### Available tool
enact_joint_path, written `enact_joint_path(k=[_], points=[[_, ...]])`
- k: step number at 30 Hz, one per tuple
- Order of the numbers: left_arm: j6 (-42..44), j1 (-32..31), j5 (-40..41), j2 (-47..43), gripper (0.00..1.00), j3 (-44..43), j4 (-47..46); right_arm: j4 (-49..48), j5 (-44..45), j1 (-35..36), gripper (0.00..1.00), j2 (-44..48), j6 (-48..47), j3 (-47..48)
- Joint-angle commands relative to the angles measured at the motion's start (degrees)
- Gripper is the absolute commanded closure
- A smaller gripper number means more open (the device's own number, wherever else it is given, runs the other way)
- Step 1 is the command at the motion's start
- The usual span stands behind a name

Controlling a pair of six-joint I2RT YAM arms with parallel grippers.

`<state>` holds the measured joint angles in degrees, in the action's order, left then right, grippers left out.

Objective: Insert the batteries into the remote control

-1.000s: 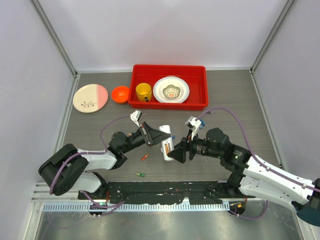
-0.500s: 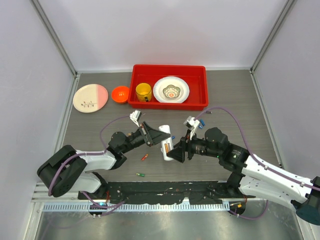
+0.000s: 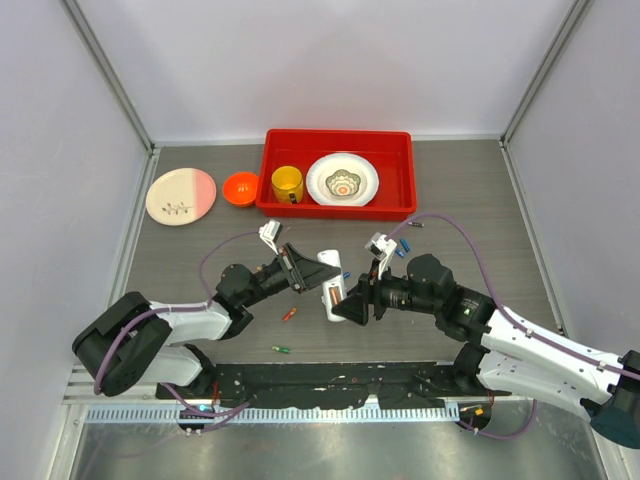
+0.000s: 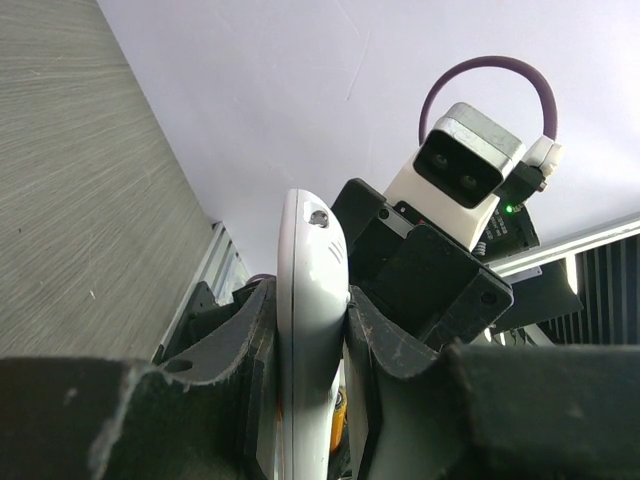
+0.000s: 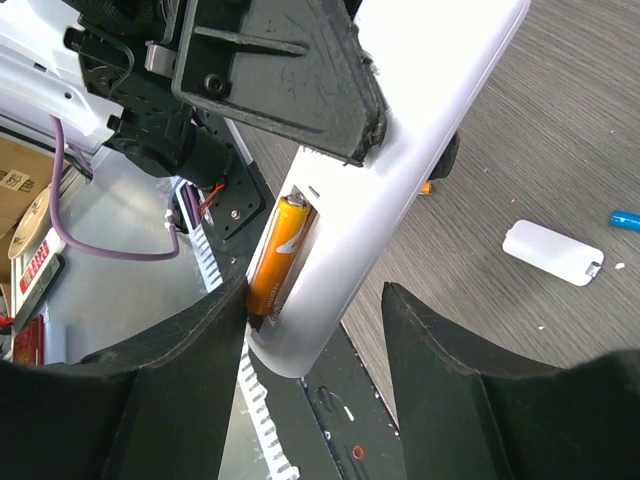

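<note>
From above, a red plastic tray [image 3: 335, 134] stands at the back of the grey, wood-grained counter [image 3: 480, 200]; it holds a yellow mug [image 3: 287, 184] and a round white dish [image 3: 342, 180] with a pattern in its middle; outside it to the left sit a small orange bowl [image 3: 240, 188] and a round pink-and-cream plate [image 3: 181, 195]. Nearer the arms, the left gripper [image 3: 300, 272] is clamped on the slim white remote control [image 3: 332, 284] and holds it off the counter; the right gripper [image 3: 348, 303] meets the remote's near end; a red battery [image 3: 289, 314] and a green battery [image 3: 281, 349] lie loose on the counter nearby.

The left wrist view shows the remote edge-on, a smooth rounded white shell pinched between two matt black fingers [image 4: 400, 340]; a sliver of an orange battery [image 4: 338, 415] shows low beside it; beyond is the right arm's wrist camera [image 4: 465, 170], a pale block with two lenses.

The right wrist view shows the remote up close; the remote's battery bay is open, and the orange battery lies lengthwise in it; the rest of the bay is hidden. The right gripper's black fingers are apart, one on each side of the remote's end; whether they touch it cannot be told. The white back cover [image 5: 553, 252] lies flat on the counter, with a blue battery [image 5: 625, 219] near it at the frame edge.
</note>
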<state>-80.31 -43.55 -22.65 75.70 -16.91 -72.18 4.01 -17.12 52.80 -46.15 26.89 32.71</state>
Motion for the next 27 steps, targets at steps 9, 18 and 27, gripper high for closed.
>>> enact_joint_path(k=[9, 18, 27], points=[[0.77, -0.92, -0.02, -1.61, 1.0, 0.91, -16.41, 2.05, -1.24, -0.5, 0.31, -0.61, -0.27, 3.23], [1.56, -0.92, 2.0, 0.5, 1.0, 0.91, -16.41, 3.99, -2.91, -0.5, 0.27, -0.52, 0.09, 5.17], [2.0, -0.83, 4.28, 2.17, 1.0, 0.82, -16.41, 5.04, -3.53, -0.5, 0.23, -0.61, 0.18, 6.23]])
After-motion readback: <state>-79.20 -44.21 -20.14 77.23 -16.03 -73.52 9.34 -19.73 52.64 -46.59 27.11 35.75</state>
